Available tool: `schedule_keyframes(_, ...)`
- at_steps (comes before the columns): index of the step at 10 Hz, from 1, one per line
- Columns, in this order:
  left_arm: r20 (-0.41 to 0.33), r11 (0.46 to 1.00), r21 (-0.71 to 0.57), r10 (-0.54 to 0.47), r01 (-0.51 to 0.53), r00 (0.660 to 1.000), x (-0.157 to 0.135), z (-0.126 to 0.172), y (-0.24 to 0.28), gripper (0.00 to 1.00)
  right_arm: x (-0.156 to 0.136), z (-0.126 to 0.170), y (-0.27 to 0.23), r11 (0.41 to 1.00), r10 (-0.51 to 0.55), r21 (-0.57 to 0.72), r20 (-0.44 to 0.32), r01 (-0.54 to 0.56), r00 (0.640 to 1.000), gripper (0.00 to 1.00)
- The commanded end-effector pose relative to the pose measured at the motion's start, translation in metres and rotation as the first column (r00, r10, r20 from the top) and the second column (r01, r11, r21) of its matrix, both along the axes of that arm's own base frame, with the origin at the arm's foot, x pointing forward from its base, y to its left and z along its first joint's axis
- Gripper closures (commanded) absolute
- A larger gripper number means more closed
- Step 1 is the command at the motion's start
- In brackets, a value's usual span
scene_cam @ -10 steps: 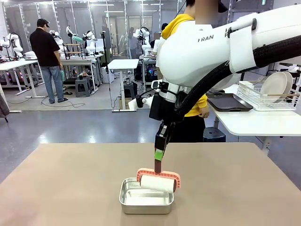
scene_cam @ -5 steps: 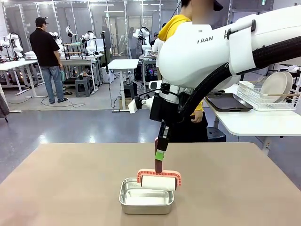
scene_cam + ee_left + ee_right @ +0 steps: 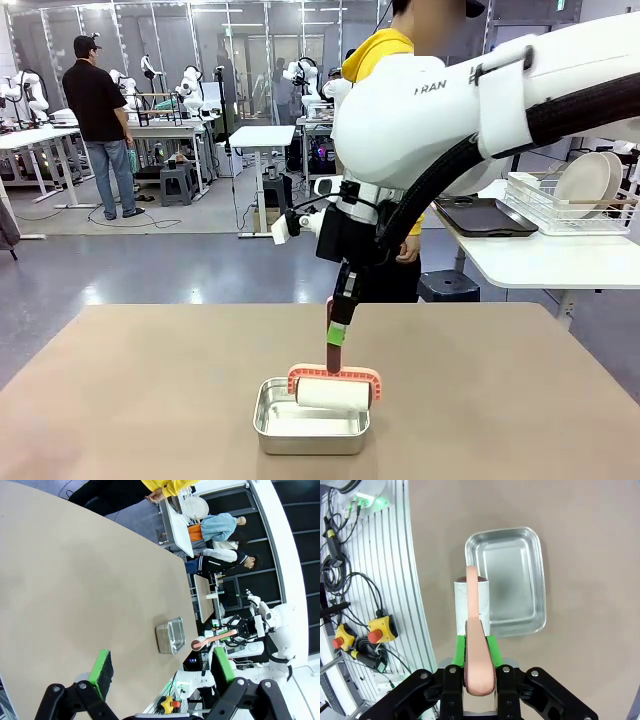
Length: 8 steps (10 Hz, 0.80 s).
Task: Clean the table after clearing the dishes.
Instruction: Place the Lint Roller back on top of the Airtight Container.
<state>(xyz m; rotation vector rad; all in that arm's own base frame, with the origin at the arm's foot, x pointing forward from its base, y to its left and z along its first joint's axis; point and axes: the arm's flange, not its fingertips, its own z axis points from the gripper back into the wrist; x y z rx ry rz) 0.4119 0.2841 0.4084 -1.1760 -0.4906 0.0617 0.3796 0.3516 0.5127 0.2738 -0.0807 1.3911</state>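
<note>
Table (image 3: 120,390) bare, tan; pan (image 3: 311,428) at 6 o'clock near front edge. Roller (image 3: 334,392) clamped by handle in right gripper (image 3: 336,335), held over pan rim. Left gripper (image 3: 160,672) spread, idle. Dishes (image 3: 585,185) racked at 3 o'clock. Wiping step judged started; next: roller lowered into pan

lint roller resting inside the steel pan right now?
No. The right gripper holds the lint roller by its handle, hanging over the steel pan's near rim, not lying in it.
</note>
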Motion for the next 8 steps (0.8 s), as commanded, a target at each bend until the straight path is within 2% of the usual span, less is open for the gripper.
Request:
schedule_keyframes(1, -0.011, 1.000, 0.004, 0.005, -0.005, 1.000, -0.006, 0.003, -0.003, 0.00, 0.022, -0.015, 0.008, 0.998, 0.050, 0.033, 0.003, -0.050, 0.999, 0.79)
schedule_keyframes(3, -0.011, 1.000, 0.004, 0.005, -0.005, 1.000, -0.006, 0.003, -0.003, 0.00, 0.042, -0.033, 0.023, 0.996, 0.088, 0.017, -0.003, -0.087, 0.996, 0.79)
schedule_keyframes(6, -0.011, 1.000, 0.004, 0.005, -0.005, 1.000, -0.006, 0.003, -0.003, 0.00, 0.067, -0.051, 0.040, 0.998, 0.047, -0.046, 0.003, -0.046, 0.999, 0.79)
schedule_keyframes(8, -0.011, 1.000, 0.004, 0.005, -0.005, 1.000, -0.006, 0.003, -0.003, 0.00, 0.079, -0.063, 0.043, 0.998, 0.042, -0.040, 0.011, -0.041, 0.999, 0.79)
